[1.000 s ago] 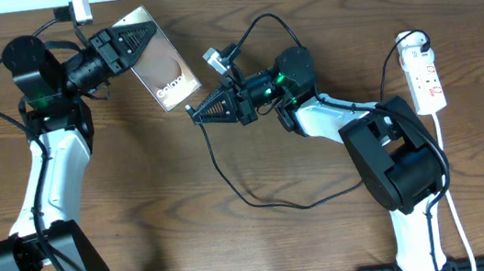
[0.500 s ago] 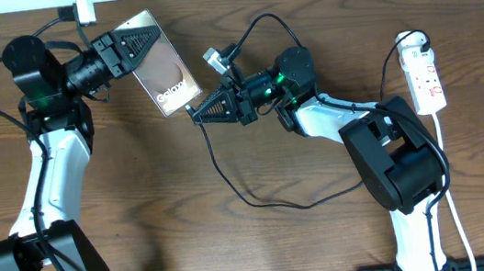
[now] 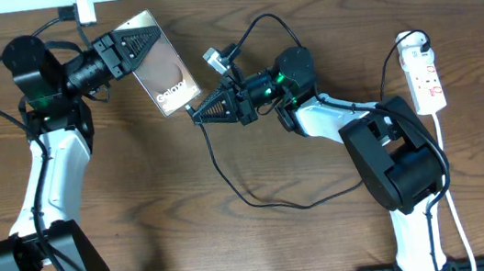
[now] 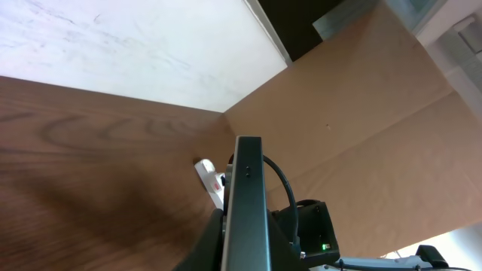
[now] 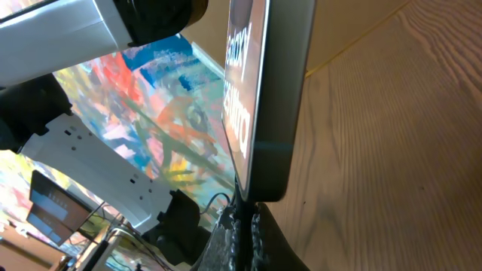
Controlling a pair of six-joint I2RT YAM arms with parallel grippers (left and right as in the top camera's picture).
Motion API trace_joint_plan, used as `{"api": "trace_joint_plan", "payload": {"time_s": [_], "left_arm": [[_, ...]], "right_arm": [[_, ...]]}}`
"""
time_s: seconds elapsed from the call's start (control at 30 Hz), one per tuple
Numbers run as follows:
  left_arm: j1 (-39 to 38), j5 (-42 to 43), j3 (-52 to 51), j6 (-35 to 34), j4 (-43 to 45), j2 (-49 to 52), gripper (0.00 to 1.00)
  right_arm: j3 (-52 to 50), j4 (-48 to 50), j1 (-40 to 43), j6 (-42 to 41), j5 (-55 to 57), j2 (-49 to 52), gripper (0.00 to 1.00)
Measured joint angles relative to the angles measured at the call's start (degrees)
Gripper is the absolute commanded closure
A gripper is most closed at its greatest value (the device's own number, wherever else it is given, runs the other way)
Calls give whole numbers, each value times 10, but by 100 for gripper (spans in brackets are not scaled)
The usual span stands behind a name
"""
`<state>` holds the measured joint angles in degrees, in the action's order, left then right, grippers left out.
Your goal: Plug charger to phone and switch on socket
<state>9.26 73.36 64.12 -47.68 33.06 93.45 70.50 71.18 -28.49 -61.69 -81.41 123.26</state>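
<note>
i'm gripping the phone (image 3: 165, 71) w/ my left pincer (image 3: 142, 40), clenched on its upper end. it's looking lifted off the table (image 3: 138, 194), screen facing up toward the overhead cam. my right pincer (image 3: 200, 113) is clamped on the tip of the charger (image 3: 215, 162) and pointing it at the phone's lower edge. the thin black cable is trailing from there in a loop across the wood towards my right arm's base.

in the right wrist view the phone's (image 5: 263, 98) bottom end is sitting right above my shut fingertips (image 5: 252, 226), tip and port lined up and abt touching. can't tell if the connector is actually seated tho, since the joint is hiding behind the phone's edge. i'm judging the plug-in as underway, not confirmed.

the socket (image 3: 425, 76) is lying at the far right of the table, well apart from both pincers. its white cord is running down the edge and a black plug is in its top end. too small to tell whether the red switch is on, and nothing is touching it.

so what's left: finishing or confirming the insert, then freeing a pincer and pressing the switch. roughly halfway imo.
</note>
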Motion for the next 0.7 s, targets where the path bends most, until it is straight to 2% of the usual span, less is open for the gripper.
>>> {"api": "trace_joint_plan", "payload": {"time_s": [0.7], "left_arm": [[-17,-7,0,9,0,6,92]], "right_arm": [[0,9,0,0,-13,0,99]]}}
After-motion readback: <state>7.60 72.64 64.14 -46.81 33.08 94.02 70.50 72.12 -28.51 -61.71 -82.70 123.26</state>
